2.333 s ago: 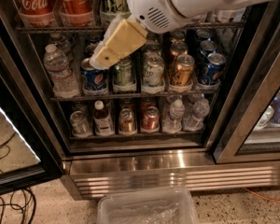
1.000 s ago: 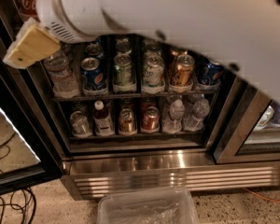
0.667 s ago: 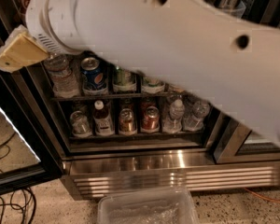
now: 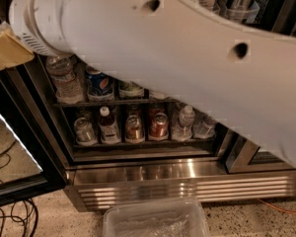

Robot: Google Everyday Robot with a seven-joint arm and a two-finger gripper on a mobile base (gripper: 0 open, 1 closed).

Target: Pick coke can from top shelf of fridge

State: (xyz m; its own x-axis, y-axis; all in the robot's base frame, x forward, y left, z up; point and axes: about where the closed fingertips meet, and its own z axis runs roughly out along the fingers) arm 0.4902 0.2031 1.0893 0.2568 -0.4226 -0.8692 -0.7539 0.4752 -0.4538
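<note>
My white arm [image 4: 177, 58] fills the upper part of the camera view and hides the coke can and the top shelf. The tan end of my gripper [image 4: 5, 51] shows at the far left edge, in front of the fridge's black left frame and level with the middle shelf. The fridge [image 4: 187, 179] stands open, with its ribbed steel base panel across the lower middle. Only its two lower racks show under the arm.
A water bottle [image 4: 64, 78] and a blue Pepsi can [image 4: 99, 83] stand on the middle rack. Small cans and bottles [image 4: 133, 127] fill the bottom rack. The open glass door [image 4: 19, 181] is at the left, cables [image 4: 10, 221] lie below it, and a clear plastic bin [image 4: 155, 221] sits on the floor.
My arm has swung left and toward the camera. The gripper went from the fridge's middle to the left edge. The arm now hides the red cans on the top rack.
</note>
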